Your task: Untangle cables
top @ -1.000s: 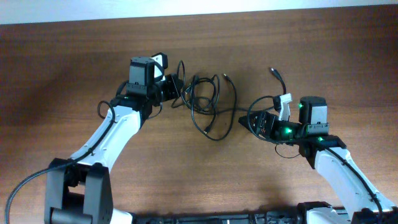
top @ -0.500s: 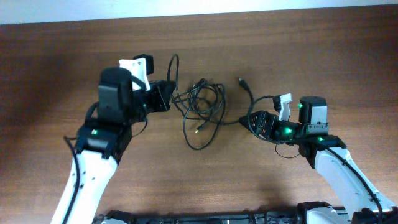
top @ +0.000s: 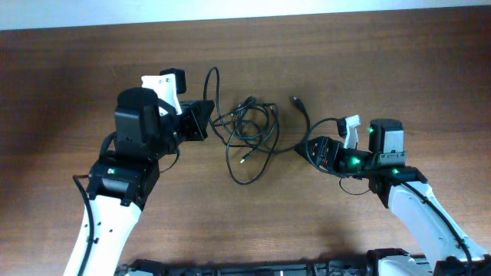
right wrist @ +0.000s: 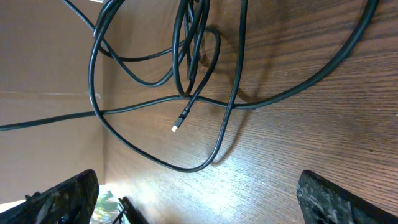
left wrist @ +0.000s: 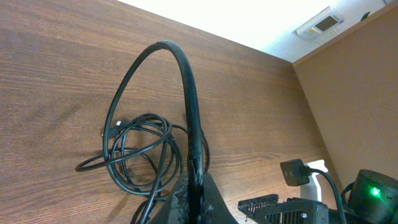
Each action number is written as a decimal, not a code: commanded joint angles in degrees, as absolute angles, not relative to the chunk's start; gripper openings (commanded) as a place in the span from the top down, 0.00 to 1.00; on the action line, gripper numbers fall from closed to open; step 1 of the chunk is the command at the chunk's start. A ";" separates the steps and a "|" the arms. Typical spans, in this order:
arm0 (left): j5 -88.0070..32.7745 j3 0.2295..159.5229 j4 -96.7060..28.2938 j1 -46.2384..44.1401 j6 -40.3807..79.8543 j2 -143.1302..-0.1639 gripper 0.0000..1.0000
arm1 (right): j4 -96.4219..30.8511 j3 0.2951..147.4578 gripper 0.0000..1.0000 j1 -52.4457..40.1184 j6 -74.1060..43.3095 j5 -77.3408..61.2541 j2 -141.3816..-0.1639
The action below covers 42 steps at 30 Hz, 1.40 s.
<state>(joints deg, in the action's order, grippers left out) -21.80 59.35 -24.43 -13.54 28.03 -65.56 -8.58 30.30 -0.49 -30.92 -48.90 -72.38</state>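
The black cables (top: 249,123) lie as one tangled clump mid-table, with a large loop (top: 245,175) sagging toward the front and a light-coloured tip (top: 244,159) inside it. My left gripper (top: 204,119) is shut on one cable, which arches up from the jaws (left wrist: 186,68) and down into the clump (left wrist: 140,149). One plug end (top: 294,98) lies to the right of the clump. My right gripper (top: 308,149) stands open beside the clump, with nothing between its fingers (right wrist: 348,199). The loop (right wrist: 186,163) and the light tip (right wrist: 176,127) lie ahead of it.
Brown wooden table (top: 383,69) all round. The thicker black wiring of the right arm (top: 330,130) curls by its wrist. The right arm's gripper (left wrist: 280,208) shows at the bottom right of the left wrist view.
My left arm has risen with its cable, dragging the clump and the right-hand plug end leftward. The right arm has stayed still.
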 commanded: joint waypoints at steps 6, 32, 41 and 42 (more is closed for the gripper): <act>-21.69 59.61 -29.21 -13.28 26.92 -65.01 1.00 | -8.38 30.24 0.01 -0.80 -30.22 -48.77 -72.38; -27.66 59.64 -29.54 -13.74 17.02 -62.28 1.00 | 7.33 30.33 0.01 -3.51 -38.50 -50.83 -72.38; -30.46 59.64 -29.04 -13.74 17.04 -62.37 1.00 | 16.10 30.33 0.17 -31.18 -69.04 -2.61 -73.67; -30.50 59.64 -29.15 -13.74 17.04 -62.37 1.00 | 20.56 30.35 0.17 -32.27 -69.76 -2.37 -75.18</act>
